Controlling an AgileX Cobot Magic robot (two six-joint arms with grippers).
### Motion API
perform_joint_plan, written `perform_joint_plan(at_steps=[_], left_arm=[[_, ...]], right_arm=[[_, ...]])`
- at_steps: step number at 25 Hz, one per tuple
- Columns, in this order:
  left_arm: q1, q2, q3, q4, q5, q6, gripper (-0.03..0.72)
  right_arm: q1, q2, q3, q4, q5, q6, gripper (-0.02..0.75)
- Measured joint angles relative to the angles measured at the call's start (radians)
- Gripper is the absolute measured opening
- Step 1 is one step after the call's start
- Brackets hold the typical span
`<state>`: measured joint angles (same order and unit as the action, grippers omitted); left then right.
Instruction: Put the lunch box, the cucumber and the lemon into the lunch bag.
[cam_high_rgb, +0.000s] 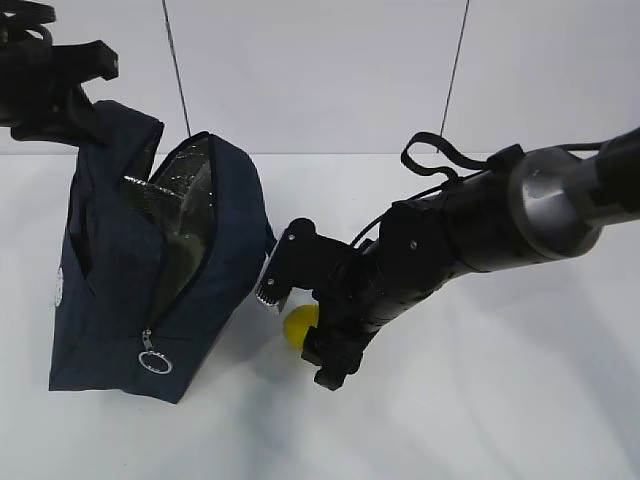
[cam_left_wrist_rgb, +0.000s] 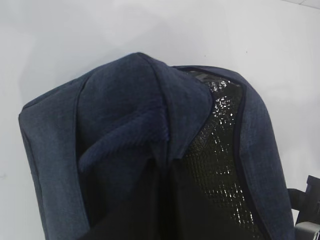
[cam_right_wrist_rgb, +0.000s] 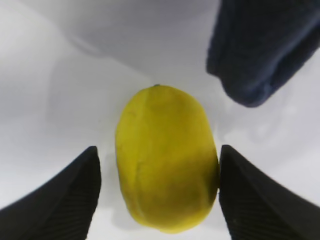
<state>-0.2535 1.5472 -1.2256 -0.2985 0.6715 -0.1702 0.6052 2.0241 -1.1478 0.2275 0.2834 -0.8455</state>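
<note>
The navy lunch bag (cam_high_rgb: 110, 300) stands on the white table with its zipper open and silver lining (cam_left_wrist_rgb: 220, 150) showing. My left gripper (cam_high_rgb: 62, 98) is shut on the fabric at the bag's top, holding it up; its fingers are lost in the dark of the left wrist view. The yellow lemon (cam_right_wrist_rgb: 165, 160) lies on the table just right of the bag. My right gripper (cam_right_wrist_rgb: 159, 150) stands open around it, the right finger against its side and the left finger a little apart. The lemon (cam_high_rgb: 298, 327) shows between those fingers. The lunch box and the cucumber are out of view.
A silver ring pull (cam_high_rgb: 155, 362) hangs at the low end of the zipper. A pale greenish patch (cam_high_rgb: 185, 255) shows inside the opening; I cannot tell what it is. A corner of the bag (cam_right_wrist_rgb: 260, 55) is close beyond the lemon. White table (cam_high_rgb: 480, 420) lies front and right.
</note>
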Motion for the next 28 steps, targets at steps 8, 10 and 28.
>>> perform_joint_plan(at_steps=[8, 10, 28], left_arm=[[0.000, 0.000, 0.000, 0.003, 0.000, 0.000, -0.004], [0.000, 0.000, 0.000, 0.006, 0.000, 0.000, -0.004], [0.000, 0.000, 0.000, 0.010, 0.002, 0.000, -0.004]], right_arm=[[0.000, 0.000, 0.000, 0.024, 0.000, 0.000, 0.417], [0.000, 0.000, 0.000, 0.025, 0.000, 0.000, 0.415], [0.000, -0.213, 0.000, 0.023, 0.333, 0.025, 0.409]])
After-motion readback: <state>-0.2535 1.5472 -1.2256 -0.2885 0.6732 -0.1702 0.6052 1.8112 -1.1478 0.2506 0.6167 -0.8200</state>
